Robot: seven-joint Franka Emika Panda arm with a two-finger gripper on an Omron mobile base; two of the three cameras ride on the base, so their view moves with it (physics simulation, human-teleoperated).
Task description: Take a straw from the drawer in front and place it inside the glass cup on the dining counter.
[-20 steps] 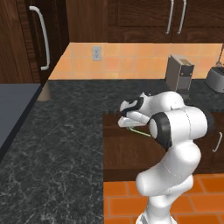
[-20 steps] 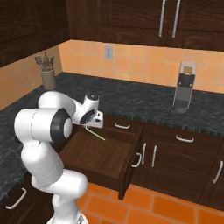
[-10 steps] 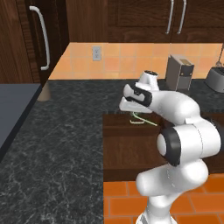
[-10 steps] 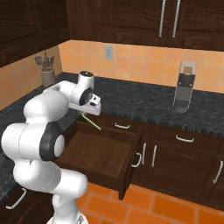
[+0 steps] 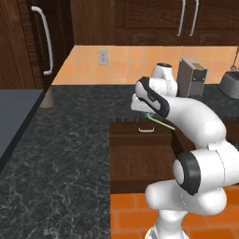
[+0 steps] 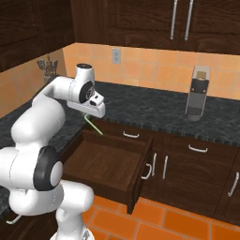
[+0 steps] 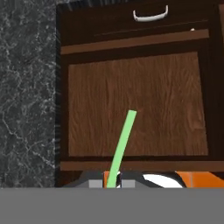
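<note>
1. Claw [image 6: 89,114]: jaws closed on the straw [image 7: 122,145], held in the air above the open drawer [image 6: 110,161].
2. Done: straw lifted clear of the drawer.
3. Left: carry it to the dining worktop and place it in the glass cup.

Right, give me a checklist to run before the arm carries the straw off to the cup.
1. Gripper shut on the straw: ok.
2. Straw lifted out of the drawer: ok, it hangs above the drawer floor.
3. Straw straight, not bent: not ok.
4. Drawer left pulled out: not ok if it must be shut first.
5. Coffee grinder away from the arm: ok.
6. Glass cup located: cannot tell.
</note>
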